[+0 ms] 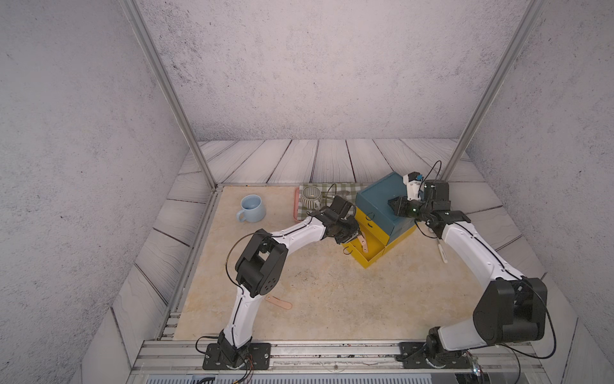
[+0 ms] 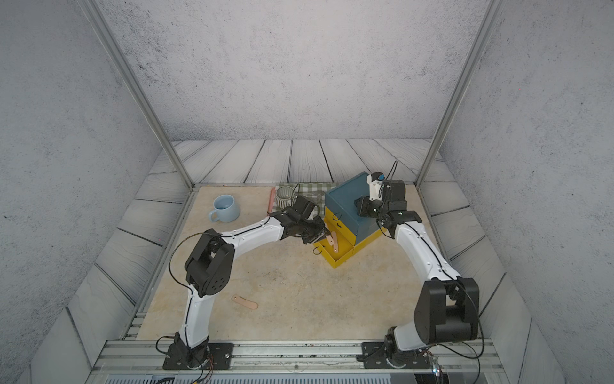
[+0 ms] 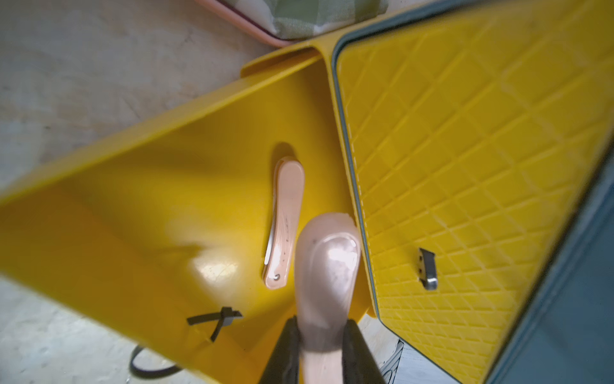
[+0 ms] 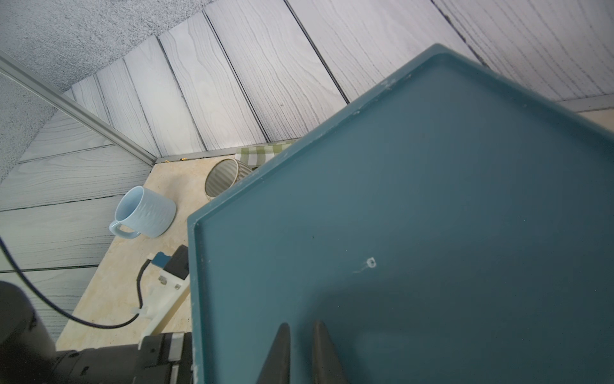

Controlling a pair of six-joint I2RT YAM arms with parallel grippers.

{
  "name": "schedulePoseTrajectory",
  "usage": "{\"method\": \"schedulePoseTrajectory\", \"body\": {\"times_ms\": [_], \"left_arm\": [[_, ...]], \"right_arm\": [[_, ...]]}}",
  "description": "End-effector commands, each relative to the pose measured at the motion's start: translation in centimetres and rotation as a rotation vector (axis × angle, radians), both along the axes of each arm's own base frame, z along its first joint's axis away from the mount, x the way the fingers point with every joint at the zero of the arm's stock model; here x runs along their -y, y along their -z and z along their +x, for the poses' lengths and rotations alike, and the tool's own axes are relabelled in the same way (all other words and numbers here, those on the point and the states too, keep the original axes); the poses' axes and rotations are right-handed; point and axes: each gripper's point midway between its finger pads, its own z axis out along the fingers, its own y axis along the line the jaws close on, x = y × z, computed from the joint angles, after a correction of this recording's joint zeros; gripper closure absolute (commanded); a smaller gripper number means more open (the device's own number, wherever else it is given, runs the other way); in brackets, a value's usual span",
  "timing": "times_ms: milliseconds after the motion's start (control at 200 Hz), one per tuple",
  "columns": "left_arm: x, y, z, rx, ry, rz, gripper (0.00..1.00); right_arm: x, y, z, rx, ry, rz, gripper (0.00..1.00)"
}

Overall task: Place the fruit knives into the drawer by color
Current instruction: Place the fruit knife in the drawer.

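On the counter near your left arm lies one pink fruit knife. Your left fingers grip another pink knife over the open yellow drawer, where a third lies. Your right fingers, nearly closed and holding nothing, rest on the drawer chest.

Both top views look down from high above the near edge of the table, facing the back wall. They sit side by side, far off, and share almost the whole scene: both arms, the blue mug near the far left corner, and the drawer box near the far right corner. The left wrist camera is very close. It looks down into an open yellow drawer, with the box front right beside it. The right wrist camera hangs just over the dark top of the box and looks across to the mug, which both top views show too.
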Motion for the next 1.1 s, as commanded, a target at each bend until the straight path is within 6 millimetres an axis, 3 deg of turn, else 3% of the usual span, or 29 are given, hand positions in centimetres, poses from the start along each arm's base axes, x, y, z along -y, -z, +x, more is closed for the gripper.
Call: {"method": "schedulePoseTrajectory", "body": {"times_ms": [0, 841, 1096], "left_arm": [[0.4, 0.2, 0.1, -0.003, 0.009, 0.008, 0.88], [0.3, 4.1, 0.5, -0.049, -0.012, 0.068, 0.85], [0.2, 4.4, 0.5, -0.055, -0.014, 0.072, 0.74]], "right_arm": [[2.3, 15.6, -11.3, -0.704, 0.056, -0.134, 0.84], [2.3, 15.6, -11.4, -0.702, 0.051, -0.133, 0.84], [2.3, 15.6, -11.4, -0.703, 0.052, -0.134, 0.84]]}}
